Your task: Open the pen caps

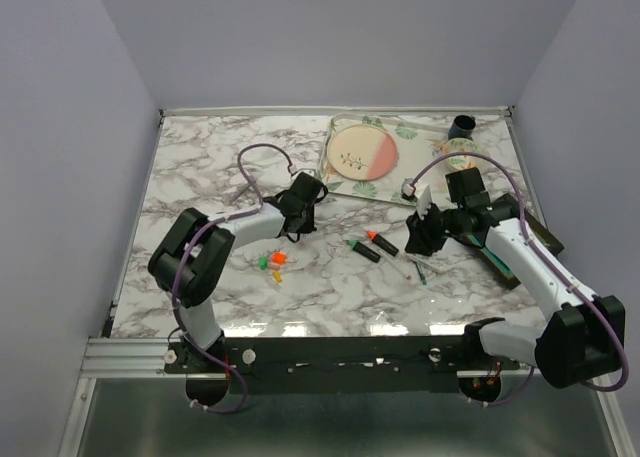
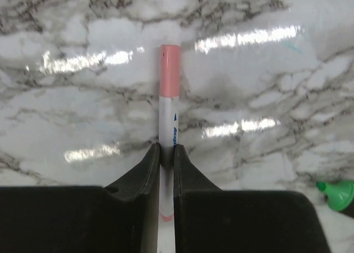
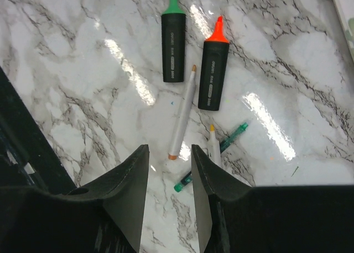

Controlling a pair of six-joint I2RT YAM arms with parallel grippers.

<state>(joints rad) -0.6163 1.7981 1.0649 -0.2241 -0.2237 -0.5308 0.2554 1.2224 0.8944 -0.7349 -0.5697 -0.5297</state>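
A thin white pen (image 2: pixel 167 125) with a pink pen cap (image 2: pixel 170 70) lies on the marble, and my left gripper (image 2: pixel 166 148) is shut on its barrel, the cap sticking out ahead of the fingers. In the top view that left gripper (image 1: pixel 292 232) is left of centre. My right gripper (image 3: pixel 169 149) (image 1: pixel 418 239) hangs open above the table with nothing between its fingers. Ahead of it lie two uncapped black highlighters, one green-tipped (image 3: pixel 173 48) and one orange-tipped (image 3: pixel 214 76), plus thin white pens (image 3: pixel 182 114) and a green pen (image 3: pixel 213 156).
Loose green, orange and yellow caps (image 1: pixel 272 265) lie near the left gripper; the green highlighter's tip shows at the left wrist view's edge. At the back stand a patterned tray (image 1: pixel 400 135) with a pink plate (image 1: pixel 362 152) and a black cup (image 1: pixel 462 127).
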